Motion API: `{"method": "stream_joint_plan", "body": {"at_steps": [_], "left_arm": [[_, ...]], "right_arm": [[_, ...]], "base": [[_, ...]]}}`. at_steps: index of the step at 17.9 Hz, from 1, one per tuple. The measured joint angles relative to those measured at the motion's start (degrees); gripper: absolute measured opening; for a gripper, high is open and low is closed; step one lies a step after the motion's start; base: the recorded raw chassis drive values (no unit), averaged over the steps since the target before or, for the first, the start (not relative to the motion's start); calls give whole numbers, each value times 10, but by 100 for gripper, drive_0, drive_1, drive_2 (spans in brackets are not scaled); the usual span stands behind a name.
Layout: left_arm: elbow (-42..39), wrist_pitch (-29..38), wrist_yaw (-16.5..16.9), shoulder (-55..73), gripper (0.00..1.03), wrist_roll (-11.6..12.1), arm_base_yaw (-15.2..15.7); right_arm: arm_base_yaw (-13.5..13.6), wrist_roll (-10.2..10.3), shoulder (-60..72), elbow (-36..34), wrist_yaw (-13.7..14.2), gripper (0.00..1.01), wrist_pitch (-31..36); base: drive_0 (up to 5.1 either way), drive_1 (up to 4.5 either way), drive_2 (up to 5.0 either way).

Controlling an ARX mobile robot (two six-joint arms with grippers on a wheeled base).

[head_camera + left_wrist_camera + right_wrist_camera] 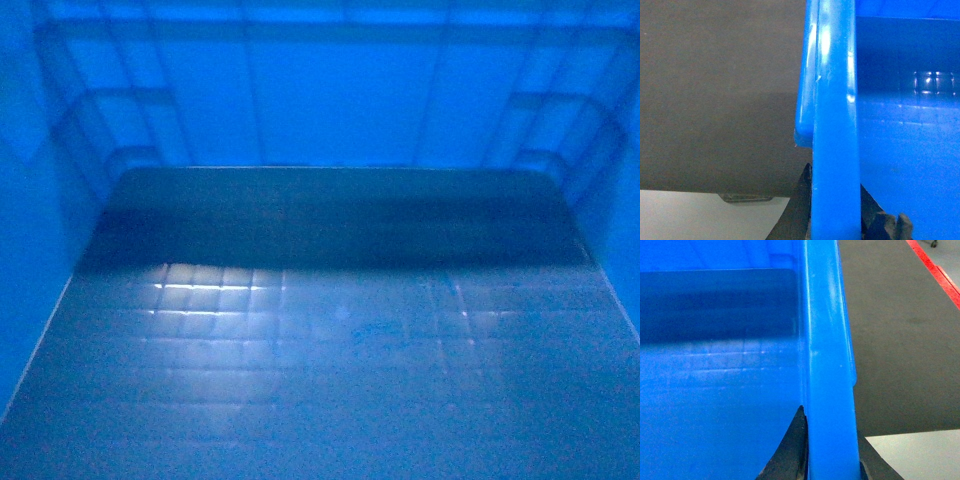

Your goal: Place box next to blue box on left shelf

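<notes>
The large rectangular blue plastic crate (330, 330) fills the head view: its glossy grid-embossed floor lies below, and its ribbed far wall rises behind it. Both grippers hold the crate by its thick rim. The left gripper (836, 210) is clamped on the crate's left rim, with one dark finger (799, 210) outside the rim and the other inside. The right gripper (832, 455) is clamped on the crate's right rim, with one dark finger (790, 450) inside the crate and the other outside. Beside the crate on both sides lies a dark grey mat surface (715, 95). Beyond the mat, right of the crate, runs a red floor stripe (935, 272). A pale floor (920, 455) shows at the mat's near edge.
</notes>
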Motion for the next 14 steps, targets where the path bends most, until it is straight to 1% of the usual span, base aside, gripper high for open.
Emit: {"method": "stream_joint_plan", "body": {"at_steps": [14], "left_arm": [[0, 0, 1, 0, 9, -1, 0]], "right_arm": [[0, 0, 0, 0, 1, 10, -1]], "base": [[-153, -153, -153]]}}
